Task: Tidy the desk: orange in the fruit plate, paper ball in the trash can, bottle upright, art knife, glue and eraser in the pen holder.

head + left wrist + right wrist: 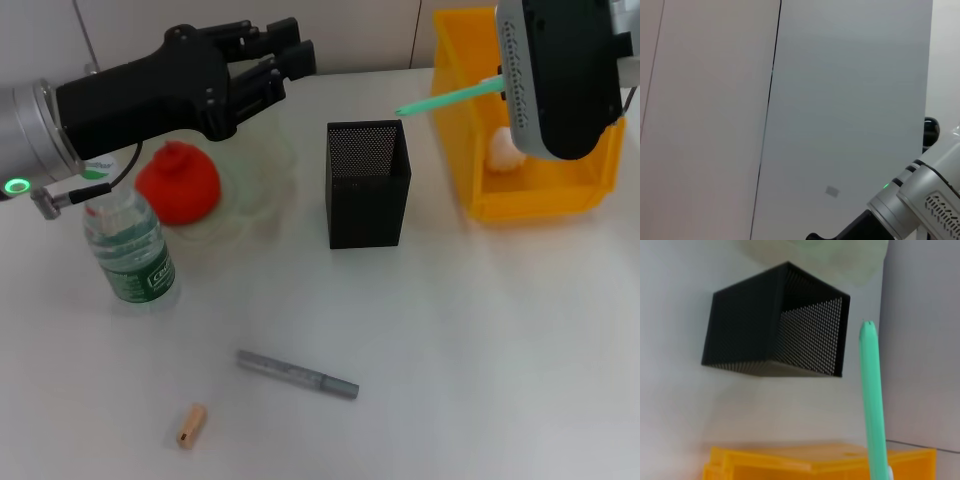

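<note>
**Green stick on its way to the pen holder**

Because the right claw (520,85), upper right of the head view, grips the green stick (450,97) with its tip still short of the pen holder (368,183), the stick should probably be carried over the mesh opening, tilted tip-down, then released. The holder sits centre frame, left of the yellow trash can (480,200). The left claw (270,65) hovers open above the fruit plate (255,195), upper left.
</note>
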Action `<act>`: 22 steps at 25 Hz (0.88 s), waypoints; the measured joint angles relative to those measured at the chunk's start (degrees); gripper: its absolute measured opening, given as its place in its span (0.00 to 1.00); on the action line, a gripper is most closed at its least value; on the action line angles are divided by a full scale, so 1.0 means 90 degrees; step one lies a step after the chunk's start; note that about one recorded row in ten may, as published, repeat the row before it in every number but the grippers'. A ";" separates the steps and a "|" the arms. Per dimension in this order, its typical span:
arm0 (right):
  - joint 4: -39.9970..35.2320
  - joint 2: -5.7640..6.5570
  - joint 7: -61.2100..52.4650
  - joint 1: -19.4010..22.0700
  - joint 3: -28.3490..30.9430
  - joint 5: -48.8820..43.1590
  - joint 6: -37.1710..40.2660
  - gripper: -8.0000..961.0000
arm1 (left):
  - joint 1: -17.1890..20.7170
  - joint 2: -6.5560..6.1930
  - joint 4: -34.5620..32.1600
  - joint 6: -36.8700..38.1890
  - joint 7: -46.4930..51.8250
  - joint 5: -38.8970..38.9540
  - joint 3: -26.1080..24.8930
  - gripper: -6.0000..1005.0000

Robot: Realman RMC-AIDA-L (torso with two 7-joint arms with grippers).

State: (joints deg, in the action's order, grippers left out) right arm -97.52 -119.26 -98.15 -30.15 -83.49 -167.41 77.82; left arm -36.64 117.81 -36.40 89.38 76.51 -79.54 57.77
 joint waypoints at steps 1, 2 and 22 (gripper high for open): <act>0.0020 0.0000 0.0016 0.0024 0.0042 0.0000 -0.0078 0.20 | 0.0000 0.0000 0.0000 0.0000 0.0000 0.0000 0.0000 0.32; 0.0042 0.0000 0.0029 0.0039 0.0077 0.0000 -0.0146 0.20 | 0.0000 -0.0001 0.0000 -0.0001 -0.0003 0.0000 -0.0019 0.32; 0.1113 0.0016 0.1395 -0.0070 0.0113 0.0009 -0.1692 0.21 | -0.0021 0.0016 -0.0007 0.0005 -0.0005 0.0000 -0.0101 0.33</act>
State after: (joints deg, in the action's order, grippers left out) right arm -87.50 -119.12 -85.59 -30.78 -82.47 -167.33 62.59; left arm -36.83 117.96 -36.47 89.42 76.46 -79.54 56.86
